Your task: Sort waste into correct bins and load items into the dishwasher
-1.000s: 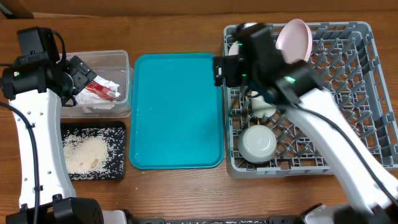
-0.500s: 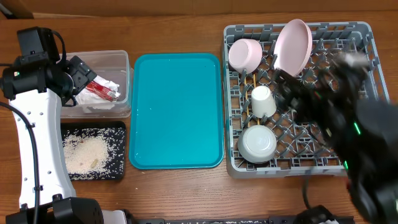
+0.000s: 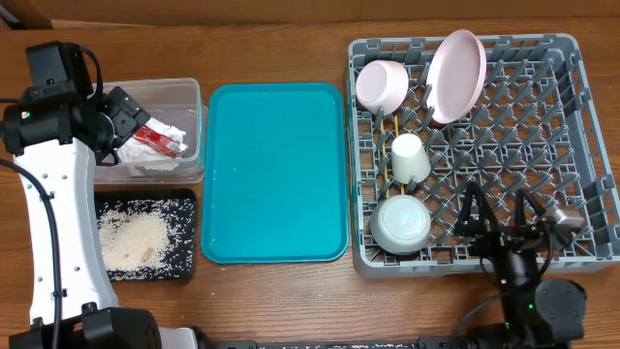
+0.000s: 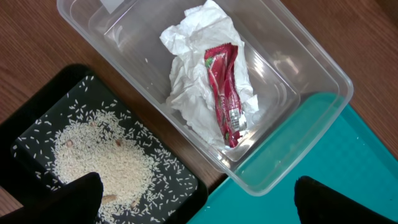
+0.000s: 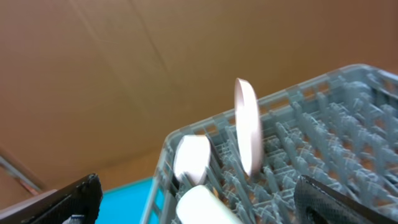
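Waste: we find the crumpled white paper napkin [image 4: 208, 74], with the small red sauce packet [image 4: 225, 93] lying on it, inside the clear rectangular plastic tub [image 4: 323, 74]. The loose whitish rice scraps [image 4: 102, 165] are heaped in the shallow black rectangular tray [image 4: 37, 118] just beside the tub. Dry rubbish is thus kept apart from food.

Dishes: the pale pink round plate [image 3: 457, 76] stands on edge at the far side of the large square grey plastic dish rack [image 3: 542, 126], propped by the pegs. The small pink bowl [image 3: 382, 85] leans in the far left corner.

Cup and bowl: the cream cup [image 3: 409, 157] and the pale grey-green bowl [image 3: 401, 225] appear mouth-down, as for draining.

Chopsticks: we take the thin wooden chopsticks [image 3: 386, 173] to lie on the lattice just beside the cup; they are too fine to be sure.

Large teal serving tray [image 3: 276, 174]: it lies between the bins and the rack, with nothing on it.

Left gripper [image 4: 199, 196]: jaws spread wide and holding nothing, above the tub.

Right gripper [image 3: 500, 218]: jaws spread wide and empty, at the rack's near edge, touching no dish.

Progress: we judge the sorting and loading essentially complete.
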You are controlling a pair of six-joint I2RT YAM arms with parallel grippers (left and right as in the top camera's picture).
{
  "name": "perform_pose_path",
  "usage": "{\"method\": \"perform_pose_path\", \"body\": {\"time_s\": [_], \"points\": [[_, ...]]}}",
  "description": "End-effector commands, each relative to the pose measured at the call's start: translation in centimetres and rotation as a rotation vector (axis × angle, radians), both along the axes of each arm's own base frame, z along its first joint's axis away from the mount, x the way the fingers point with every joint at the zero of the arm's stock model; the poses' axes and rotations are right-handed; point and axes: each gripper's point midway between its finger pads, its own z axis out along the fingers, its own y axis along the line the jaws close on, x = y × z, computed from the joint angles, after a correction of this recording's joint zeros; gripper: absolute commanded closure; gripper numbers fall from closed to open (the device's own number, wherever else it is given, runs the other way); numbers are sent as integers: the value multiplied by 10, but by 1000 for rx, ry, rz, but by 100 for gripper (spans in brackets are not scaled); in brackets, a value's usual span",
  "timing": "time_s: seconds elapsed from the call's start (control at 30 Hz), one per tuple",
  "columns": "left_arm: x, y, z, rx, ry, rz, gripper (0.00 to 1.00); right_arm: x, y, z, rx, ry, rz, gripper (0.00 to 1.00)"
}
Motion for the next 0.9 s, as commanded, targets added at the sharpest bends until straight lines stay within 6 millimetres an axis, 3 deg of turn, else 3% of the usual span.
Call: {"method": "perform_pose_path", "body": {"time_s": [0.0, 0.1, 0.3, 0.57, 0.8, 0.87], "points": [[5, -2, 3, -3, -16, 11, 0, 3, 4, 0, 40, -87, 22, 0], [5, -2, 3, -3, -16, 11, 0, 4, 8, -1, 33, -151, 46, 0], [5, -2, 3, -3, -16, 11, 0, 5, 1, -24, 20, -169, 21, 0], [4, -1, 3, -3, -16, 11, 0, 12, 4, -62, -183, -94, 43, 0], [4, -1, 3, -3, -16, 11, 0, 12, 5, -87, -300, -4, 62, 0], [4, -1, 3, -3, -16, 11, 0, 12, 5, -87, -299, -6, 59, 0]]}}
